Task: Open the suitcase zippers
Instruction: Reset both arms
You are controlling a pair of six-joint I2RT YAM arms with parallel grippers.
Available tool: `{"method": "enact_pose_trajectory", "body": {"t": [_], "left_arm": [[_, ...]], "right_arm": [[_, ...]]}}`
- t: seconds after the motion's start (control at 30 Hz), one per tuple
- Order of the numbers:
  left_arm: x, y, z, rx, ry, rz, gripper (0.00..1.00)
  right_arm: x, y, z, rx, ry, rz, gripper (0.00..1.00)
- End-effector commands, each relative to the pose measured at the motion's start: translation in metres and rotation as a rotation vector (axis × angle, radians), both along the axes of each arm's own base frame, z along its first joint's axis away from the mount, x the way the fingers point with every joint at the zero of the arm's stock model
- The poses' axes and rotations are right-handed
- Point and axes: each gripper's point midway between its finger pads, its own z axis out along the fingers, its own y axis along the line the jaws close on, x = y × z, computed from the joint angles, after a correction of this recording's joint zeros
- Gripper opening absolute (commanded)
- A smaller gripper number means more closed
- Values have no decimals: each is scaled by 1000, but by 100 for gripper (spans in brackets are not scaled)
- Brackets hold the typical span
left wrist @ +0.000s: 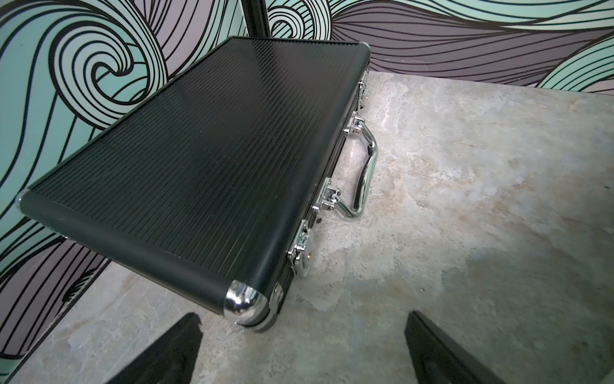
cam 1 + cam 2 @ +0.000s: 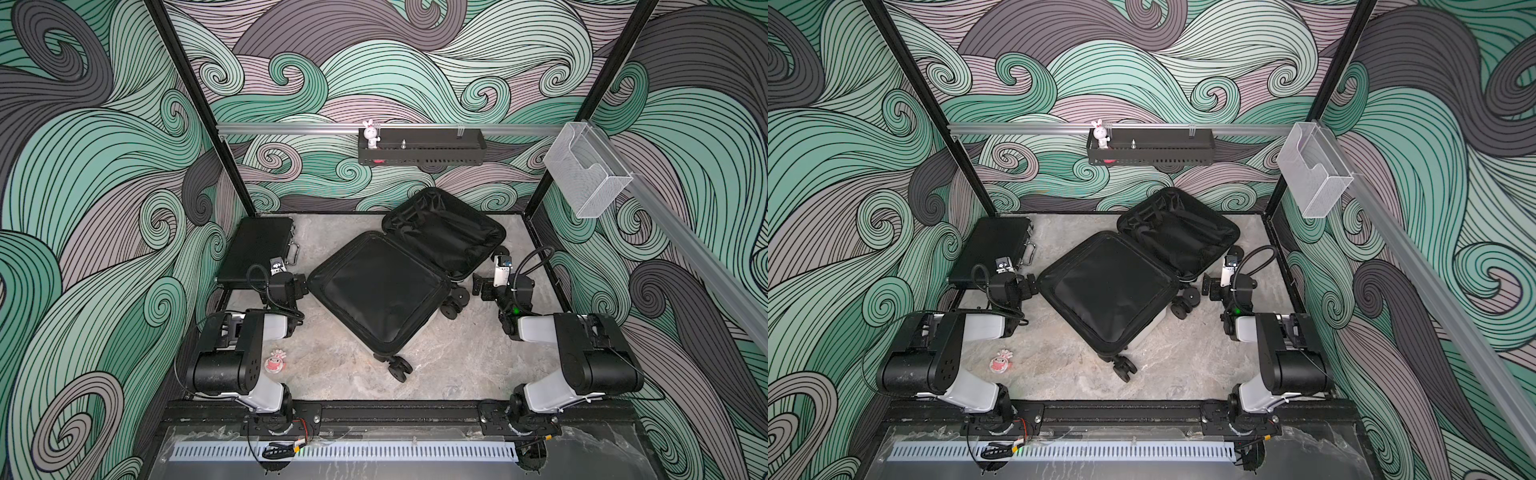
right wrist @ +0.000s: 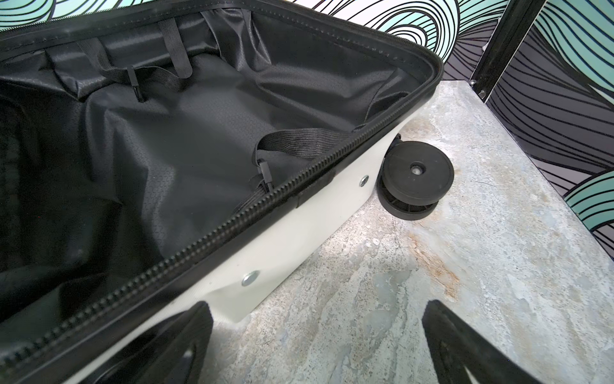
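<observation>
**Arms flank an unzipped suitcase, both end effectors empty**

Nearest the top camera, the two arm bases sit at the front edge of the desk (image 2: 457, 365), one arm reaching forward on each side of the suitcase (image 2: 376, 291). The case lies mid-desk, spread into two halves with the black lining facing up and the far half near the back wall. Along the edge seen from the right wrist, the zippers (image 3: 206, 239) show one bare row of teeth with nothing meshed into it. I judge the opening done, with little or nothing left.

The left end effector (image 1: 302, 314) has its fingers wide apart and holds nothing. It hangs over bare desk by the corner of a closed black briefcase (image 1: 199, 159). The right end effector (image 3: 317, 304) is likewise spread and empty, just beside the case's white shell near a wheel (image 3: 415, 173).

No zipper pull can be made out in any view. The seam where the halves join is too dark to read, and the white shell shows only as slivers from above.
</observation>
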Motion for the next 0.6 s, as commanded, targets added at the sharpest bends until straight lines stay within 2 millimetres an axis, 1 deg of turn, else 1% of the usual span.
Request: {"method": "enact_pose_trajectory", "body": {"t": [0.0,0.47,0.57], "left_arm": [[6,-4,10,-16,-29,-18,99],[6,-4,10,-15,-29,-17,99],[6,-4,9,-16,-29,-16,99]], "right_arm": [[3,-1,10,-3,-36,-5,99],[6,0,8,-12,-23,-7,99],[3,0,10,-11,-28,-5,99]]}}
